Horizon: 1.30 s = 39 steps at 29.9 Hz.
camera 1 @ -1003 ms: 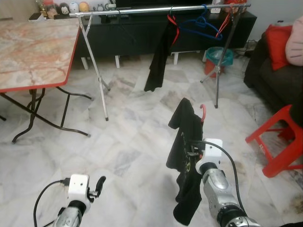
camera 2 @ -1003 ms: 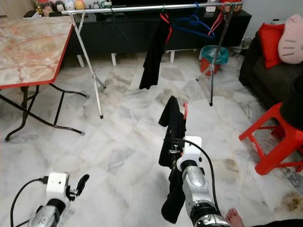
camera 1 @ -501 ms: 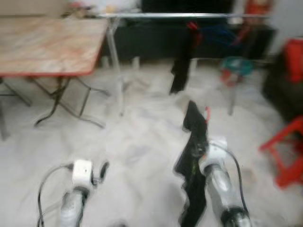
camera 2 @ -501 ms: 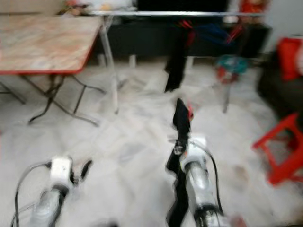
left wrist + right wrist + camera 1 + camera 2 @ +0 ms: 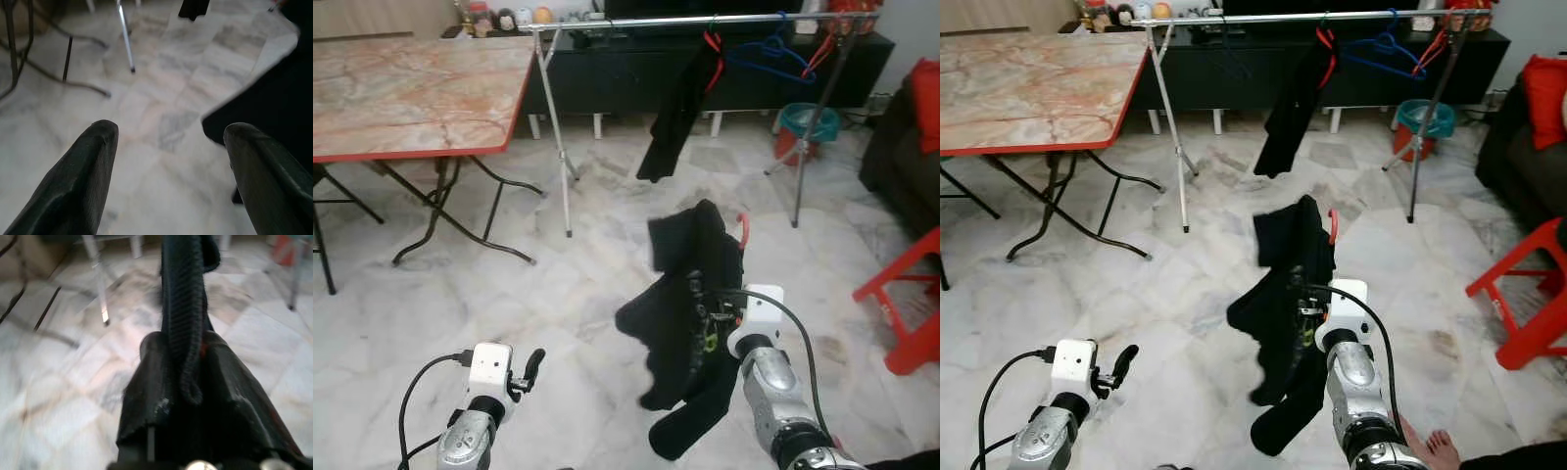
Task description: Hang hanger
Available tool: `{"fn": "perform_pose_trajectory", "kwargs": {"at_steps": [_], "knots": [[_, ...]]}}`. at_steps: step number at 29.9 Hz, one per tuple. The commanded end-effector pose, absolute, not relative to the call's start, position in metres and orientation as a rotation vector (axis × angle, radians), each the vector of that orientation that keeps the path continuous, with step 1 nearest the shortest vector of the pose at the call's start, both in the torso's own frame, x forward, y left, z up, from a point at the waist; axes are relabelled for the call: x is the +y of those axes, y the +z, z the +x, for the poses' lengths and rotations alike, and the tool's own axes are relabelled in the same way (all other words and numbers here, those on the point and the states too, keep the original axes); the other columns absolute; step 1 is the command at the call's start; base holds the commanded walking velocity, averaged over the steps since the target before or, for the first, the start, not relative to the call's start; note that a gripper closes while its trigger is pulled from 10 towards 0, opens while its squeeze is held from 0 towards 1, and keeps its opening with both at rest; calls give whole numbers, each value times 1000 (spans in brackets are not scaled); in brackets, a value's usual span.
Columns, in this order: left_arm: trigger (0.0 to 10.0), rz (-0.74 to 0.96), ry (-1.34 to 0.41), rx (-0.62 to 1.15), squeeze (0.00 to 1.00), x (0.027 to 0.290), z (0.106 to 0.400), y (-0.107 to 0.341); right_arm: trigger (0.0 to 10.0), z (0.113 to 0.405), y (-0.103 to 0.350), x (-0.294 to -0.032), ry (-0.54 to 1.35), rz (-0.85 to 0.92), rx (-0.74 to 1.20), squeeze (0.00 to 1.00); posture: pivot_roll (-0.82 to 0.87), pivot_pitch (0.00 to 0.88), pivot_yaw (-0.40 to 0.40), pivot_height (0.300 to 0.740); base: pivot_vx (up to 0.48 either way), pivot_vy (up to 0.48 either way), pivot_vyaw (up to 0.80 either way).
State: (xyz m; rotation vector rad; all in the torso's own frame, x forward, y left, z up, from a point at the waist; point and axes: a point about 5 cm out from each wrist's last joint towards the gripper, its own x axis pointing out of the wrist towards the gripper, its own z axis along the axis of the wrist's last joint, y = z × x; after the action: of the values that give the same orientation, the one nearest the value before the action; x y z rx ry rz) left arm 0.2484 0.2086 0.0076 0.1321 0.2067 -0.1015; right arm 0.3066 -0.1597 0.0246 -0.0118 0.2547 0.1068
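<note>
- Your right gripper [image 5: 717,315] is held up in front of you, its fingers clamped on a red hanger [image 5: 741,228] with a black garment [image 5: 690,294] draped over it.
- In the right wrist view the dark cloth [image 5: 183,308] runs up between the two fingers [image 5: 146,396], which press in on it from both sides.
- The garment billows out to the left of the gripper and its lower end hangs down beside your right forearm, above the marble floor [image 5: 558,294].
- Your left gripper [image 5: 527,368] sits low at your left side, fingers spread apart and holding nothing; the left wrist view shows both fingertips [image 5: 93,152] with bare floor between them.
- The clothes rail [image 5: 636,20] stands ahead of you, well apart from the held hanger, in front of a black cabinet [image 5: 617,69].
- On the rail you can see another black garment on a red hanger [image 5: 680,103], a blue hanger [image 5: 773,54] and more red hangers at its right end.
- A marble-topped table with a red edge [image 5: 411,88] stands to your left, a red stool [image 5: 911,304] to your right.
- A person's bare foot [image 5: 1435,452] shows by your right side.
</note>
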Motion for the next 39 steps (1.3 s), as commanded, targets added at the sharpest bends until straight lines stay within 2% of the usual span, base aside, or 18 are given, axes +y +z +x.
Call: {"fn": "perform_pose_trajectory", "kwargs": {"at_steps": [1, 7, 14, 22, 30, 33, 39], "knots": [[10000, 152, -140, 169, 0, 206, 257, 19, 10000, 320, 43, -157, 163, -87, 192, 0, 20, 38, 2, 740, 0, 0, 0], [10000, 197, -267, 40, 0, 195, 282, 56, 10000, 325, 46, -165, 264, -216, 279, 0, 18, 43, 2, 740, 0, 0, 0], [10000, 232, -379, -29, 0, 183, 293, 82, 10000, 327, 60, -161, 447, -287, 281, 0, 12, 48, 5, 740, 0, 0, 0], [10000, 273, -509, -19, 0, 173, 293, 93, 10000, 326, 79, -156, 633, -223, 266, 0, 15, 44, 2, 740, 0, 0, 0], [10000, 335, -542, -7, 0, 172, 292, 97, 10000, 317, 78, -162, 780, -302, 344, 0, 23, 32, 1, 740, 0, 0, 0], [10000, 360, -581, -3, 0, 171, 289, 100, 10000, 308, 74, -168, 872, -381, 419, 0, 24, 32, 0, 740, 0, 0, 0], [10000, 374, -693, 44, 0, 171, 282, 101, 10000, 303, 89, -171, 1015, -358, 367, 0, 33, 30, 0, 740, 0, 0, 0]]}}
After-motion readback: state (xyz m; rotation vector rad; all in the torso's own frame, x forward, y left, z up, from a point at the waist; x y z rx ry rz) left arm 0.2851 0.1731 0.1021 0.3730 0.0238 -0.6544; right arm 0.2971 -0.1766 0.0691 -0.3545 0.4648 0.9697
